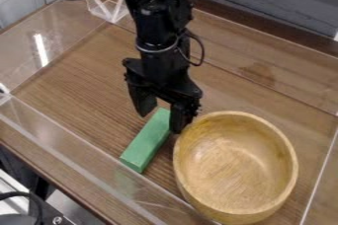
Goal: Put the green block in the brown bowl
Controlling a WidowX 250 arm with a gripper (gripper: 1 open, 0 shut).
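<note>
Jaws parted and holding nothing, the black gripper (161,118) of a dark robot arm (158,32) hangs low over a brown wooden table (79,86), its fingertips at the far end of a green block (145,141). The block, a flat, bright rectangular bar, lies on the tabletop just beside the brown bowl (236,168), outside its thick rim on the left side of the view. It sits at a slant, its near end pointing toward the table's lower left edge and its far end partly hidden by the gripper. Whether the fingertips touch the block, the view does not make clear.

The wide, round bowl, pale tan inside, stands upright toward the table's near right portion and is much larger than the block; no block lies within it. One side of the gripper hangs close to the bowl's upper left rim, though contact between the two cannot be told. The arm enters from the top of the view and reaches down, with a thin black cable (199,47) looping out on its right side. Along the table's left edge runs a clear, shiny strip (82,152). Black cabling (30,197) curls in the lower left corner, and a pale, translucent object (106,6) is at the upper left.
</note>
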